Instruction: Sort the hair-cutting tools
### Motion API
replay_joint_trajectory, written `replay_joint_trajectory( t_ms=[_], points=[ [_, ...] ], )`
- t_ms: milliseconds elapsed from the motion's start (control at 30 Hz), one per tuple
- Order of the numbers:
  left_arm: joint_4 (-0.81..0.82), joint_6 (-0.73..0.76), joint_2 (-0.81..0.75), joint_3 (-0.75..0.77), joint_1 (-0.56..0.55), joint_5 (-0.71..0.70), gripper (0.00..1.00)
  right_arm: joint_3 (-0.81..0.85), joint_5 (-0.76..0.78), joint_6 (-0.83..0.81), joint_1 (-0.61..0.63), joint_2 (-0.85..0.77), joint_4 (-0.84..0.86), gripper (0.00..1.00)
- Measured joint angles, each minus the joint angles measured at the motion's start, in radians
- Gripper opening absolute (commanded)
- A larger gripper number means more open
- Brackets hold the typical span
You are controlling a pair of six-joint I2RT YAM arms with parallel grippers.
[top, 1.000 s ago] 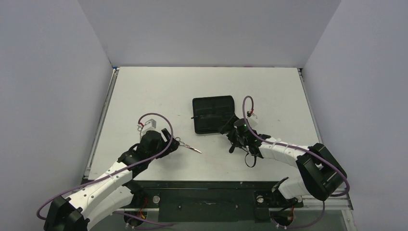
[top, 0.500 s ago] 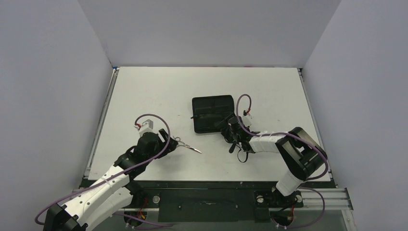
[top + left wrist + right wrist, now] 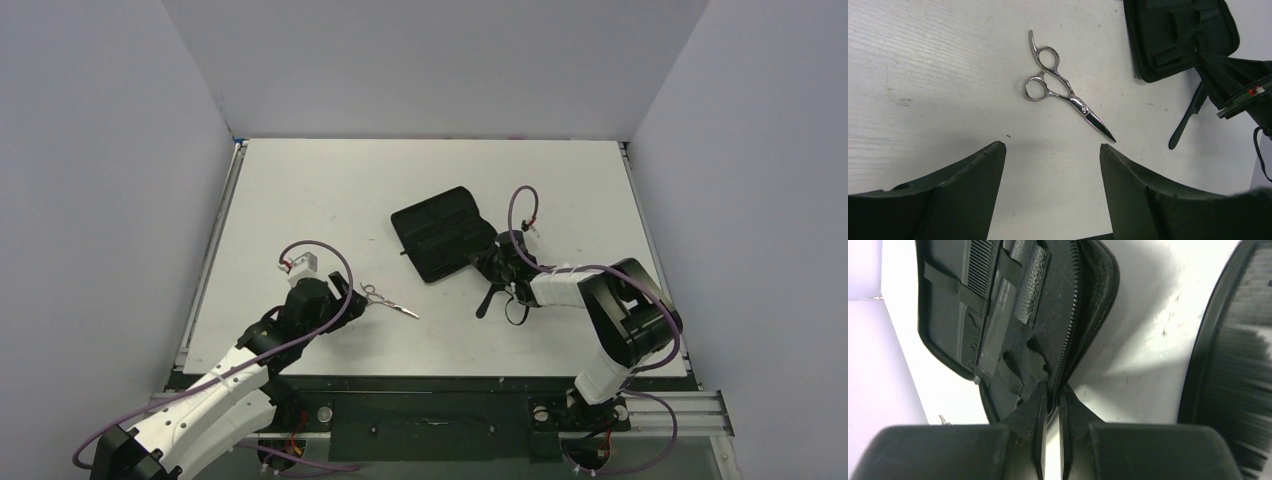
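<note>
Pinching the zip edge of the open black case (image 3: 440, 235), the right fingers (image 3: 493, 263) are pressed together on its rim. The left fingers (image 3: 338, 292) stand wide apart over the bench (image 3: 320, 200), holding nothing, just beside the 2 rings of the silver scissors (image 3: 1069, 96), which lie flat with blades closed. The black comb (image 3: 1187, 119) lies on the bench just beside the case and the right fingers.
</note>
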Motion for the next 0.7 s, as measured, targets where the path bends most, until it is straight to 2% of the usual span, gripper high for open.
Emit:
replay_joint_trajectory(
  t_ms=[133,333,533,700],
  points=[
    [-0.001,-0.002,0.001,-0.004,0.0,0.0,0.66,0.034,-0.091,-0.101,-0.06,-0.002,-0.034,0.0],
    [0.01,-0.002,0.026,-0.013,0.0,0.002,0.66,0.177,-0.156,-0.306,-0.069,-0.001,-0.215,0.0],
    [0.022,-0.003,0.065,-0.019,0.0,0.014,0.66,0.338,-0.132,-0.502,-0.021,0.007,-0.435,0.0],
    [0.038,-0.003,0.081,-0.019,0.0,0.02,0.66,0.387,-0.102,-0.571,-0.011,0.009,-0.516,0.0]
  ],
)
